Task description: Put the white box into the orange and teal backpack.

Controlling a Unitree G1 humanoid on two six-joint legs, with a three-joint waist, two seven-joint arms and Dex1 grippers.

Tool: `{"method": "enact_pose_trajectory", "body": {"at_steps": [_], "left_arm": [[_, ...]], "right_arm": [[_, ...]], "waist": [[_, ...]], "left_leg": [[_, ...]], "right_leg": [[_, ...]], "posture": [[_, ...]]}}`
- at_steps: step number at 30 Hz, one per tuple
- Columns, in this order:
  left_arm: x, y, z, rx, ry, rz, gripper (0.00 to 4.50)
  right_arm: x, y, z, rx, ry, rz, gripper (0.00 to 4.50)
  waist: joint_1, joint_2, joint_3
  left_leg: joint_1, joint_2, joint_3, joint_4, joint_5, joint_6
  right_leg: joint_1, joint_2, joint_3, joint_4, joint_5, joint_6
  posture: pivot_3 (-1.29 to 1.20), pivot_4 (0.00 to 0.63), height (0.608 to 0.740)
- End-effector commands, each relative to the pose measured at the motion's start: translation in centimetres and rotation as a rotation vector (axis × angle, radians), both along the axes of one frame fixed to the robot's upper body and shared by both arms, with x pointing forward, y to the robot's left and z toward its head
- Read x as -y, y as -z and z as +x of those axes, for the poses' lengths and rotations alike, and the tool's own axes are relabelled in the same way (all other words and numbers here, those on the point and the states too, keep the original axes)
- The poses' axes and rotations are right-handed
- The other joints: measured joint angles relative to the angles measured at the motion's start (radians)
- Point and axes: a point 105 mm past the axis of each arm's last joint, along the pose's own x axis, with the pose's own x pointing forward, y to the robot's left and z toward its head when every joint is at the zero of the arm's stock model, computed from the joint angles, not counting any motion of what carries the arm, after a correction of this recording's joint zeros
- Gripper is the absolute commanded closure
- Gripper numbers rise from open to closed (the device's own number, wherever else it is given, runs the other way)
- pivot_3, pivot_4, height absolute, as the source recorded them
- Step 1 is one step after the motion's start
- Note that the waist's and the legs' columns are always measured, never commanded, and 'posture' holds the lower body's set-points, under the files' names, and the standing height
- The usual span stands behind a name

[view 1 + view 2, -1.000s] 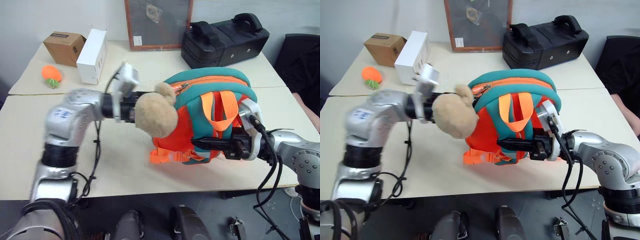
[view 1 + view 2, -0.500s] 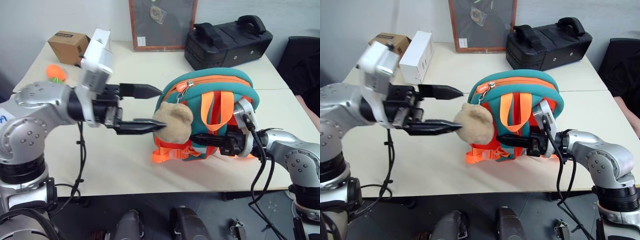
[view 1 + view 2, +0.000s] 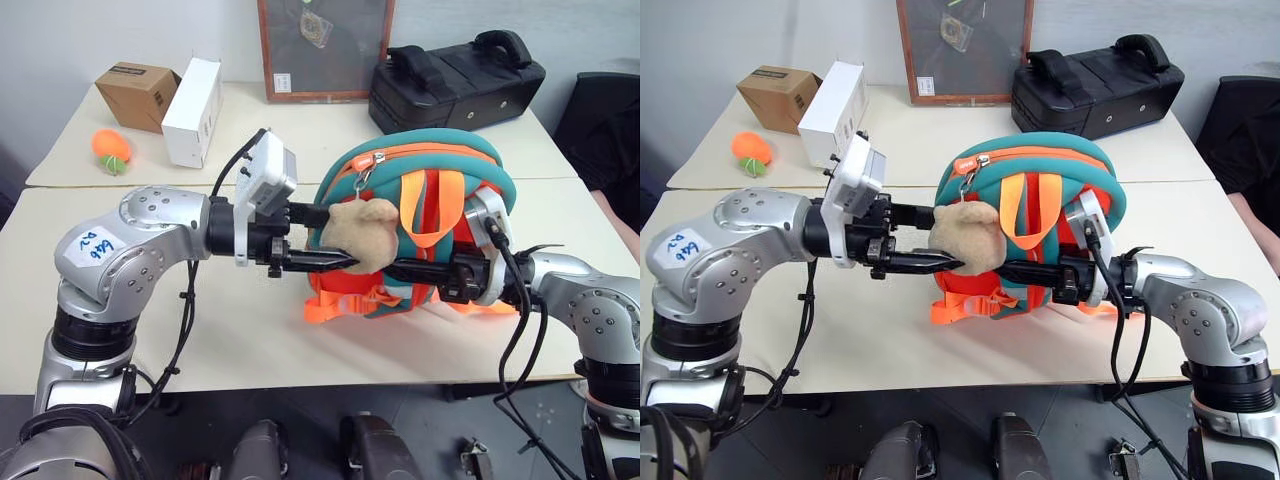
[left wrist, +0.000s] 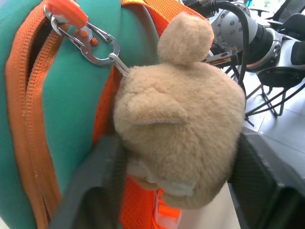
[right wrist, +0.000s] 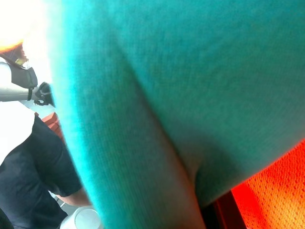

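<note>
The orange and teal backpack (image 3: 425, 165) stands upright on the table, straps facing me, zipper along its top. Its tan plush bear charm (image 3: 362, 232) hangs from a clip at the backpack's left side. My left gripper (image 3: 338, 240) reaches in from the left and is shut on the bear; in the left wrist view the fingers (image 4: 95, 191) press the bear (image 4: 181, 138) from both sides. My right gripper (image 3: 405, 270) comes from the right, shut on the backpack's lower front under the straps. The white box is at the back left.
A black hard case (image 3: 455, 75) and a framed board (image 3: 322, 45) stand at the back. A white carton (image 3: 192, 97), a brown cardboard box (image 3: 138, 92) and an orange ball (image 3: 110, 147) lie at the back left. A person (image 3: 605, 130) sits at the right edge.
My left gripper, wide open beside the bear half a second ago, has moved in toward the backpack and closed around the bear. The right gripper has kept its hold.
</note>
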Motion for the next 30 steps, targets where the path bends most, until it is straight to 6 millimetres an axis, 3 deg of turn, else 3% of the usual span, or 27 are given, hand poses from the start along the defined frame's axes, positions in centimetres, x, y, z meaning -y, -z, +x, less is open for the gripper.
{"method": "enact_pose_trajectory", "body": {"at_steps": [1,3,6,13,19,24,28,30], "left_arm": [[-0.4,-0.9,-0.3,0.031,0.018,-0.011,2.89],[-0.7,-0.9,-0.4,0.032,0.02,-0.008,3.37],[-2.8,-1.8,0.3,0.05,-0.022,0.013,3.84],[-8.7,-3.9,3.5,0.092,-0.211,0.034,3.97],[-10.4,0.6,3.4,0.033,-0.216,0.195,3.97],[-11.4,6.0,4.8,0.031,-0.278,0.347,3.97],[-10.8,9.0,5.8,0.016,-0.276,0.375,3.97],[-9.6,10.6,5.9,0.003,-0.248,0.372,3.97]], "right_arm": [[0.0,-0.8,-0.8,0.029,-0.022,0.026,4.5],[0.1,-0.8,-0.9,0.029,-0.018,0.027,4.5],[0.6,-0.5,-1.1,0.022,0.008,0.028,4.5],[1.8,0.0,-1.6,-0.004,0.059,0.041,4.5],[2.0,0.3,-1.6,-0.019,0.083,0.052,4.5],[2.4,0.6,-1.8,-0.032,0.086,0.06,4.5],[3.0,0.3,-2.6,-0.03,0.046,0.081,4.5],[3.1,-0.1,-3.0,-0.021,0.025,0.096,4.5]], "waist": [[0.0,0.0,0.0],[-0.001,0.0,0.0],[-0.001,0.0,0.0],[0.0,0.0,0.0],[-0.002,0.0,0.0],[0.0,0.0,0.0],[0.001,0.0,0.0],[0.002,0.0,0.0]], "left_leg": [[0.0,0.0,0.0,0.0,0.0,0.0],[0.0,0.0,0.0,0.0,0.0,0.0],[0.0,0.0,0.0,0.0,0.0,0.0],[0.0,0.0,0.001,0.0,0.0,0.0],[0.0,0.0,0.002,-0.001,-0.001,0.001],[0.0,0.0,0.002,-0.001,-0.001,0.001],[0.0,0.0,0.002,-0.001,-0.002,0.002],[0.0,0.0,0.002,-0.001,-0.002,0.002]], "right_leg": [[0.0,0.0,0.0,0.0,0.0,0.0],[0.0,0.0,0.0,0.0,0.0,0.0],[0.0,0.0,0.0,0.0,0.0,0.0],[0.0,0.0,0.0,-0.001,0.0,0.0],[-0.001,0.0,0.0,-0.001,0.0,0.0],[-0.001,0.0,0.0,-0.002,0.0,0.0],[0.0,-0.001,0.0,-0.002,0.0,0.0],[0.0,-0.001,0.0,-0.002,0.0,0.0]], "posture": [[0.0,0.15,0.74],[0.0,0.15,0.74],[0.0,0.15,0.74],[0.0,0.15,0.74],[0.0,0.15,0.74],[0.0,0.15,0.74],[0.0,0.15,0.74],[0.0,0.15,0.74]]}}
